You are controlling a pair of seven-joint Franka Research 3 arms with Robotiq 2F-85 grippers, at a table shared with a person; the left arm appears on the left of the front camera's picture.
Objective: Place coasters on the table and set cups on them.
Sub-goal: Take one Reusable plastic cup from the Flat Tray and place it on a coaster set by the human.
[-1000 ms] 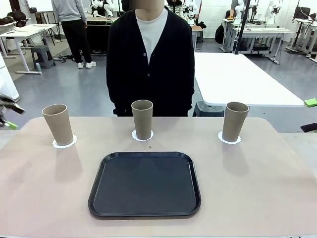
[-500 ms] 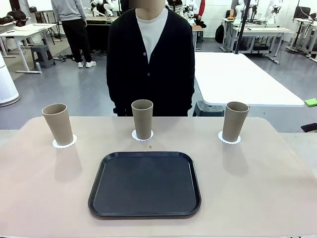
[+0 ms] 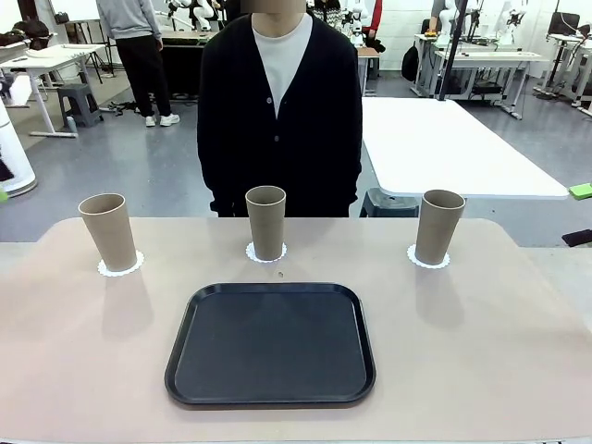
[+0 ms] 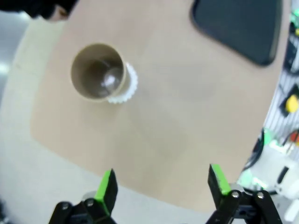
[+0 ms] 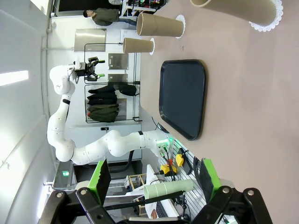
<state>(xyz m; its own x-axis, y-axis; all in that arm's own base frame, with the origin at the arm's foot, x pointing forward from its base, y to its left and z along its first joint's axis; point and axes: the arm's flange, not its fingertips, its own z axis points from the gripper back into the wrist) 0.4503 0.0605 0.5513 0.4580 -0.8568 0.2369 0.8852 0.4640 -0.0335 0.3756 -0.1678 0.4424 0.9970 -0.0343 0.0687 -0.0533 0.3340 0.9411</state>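
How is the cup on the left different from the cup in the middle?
Both cups stand straight. Each cup covers most of its coaster. The left cup is off to the side of the black tray, and the middle cup is right behind it. Both are tan, handleless, empty-looking and upright on white scalloped coasters.
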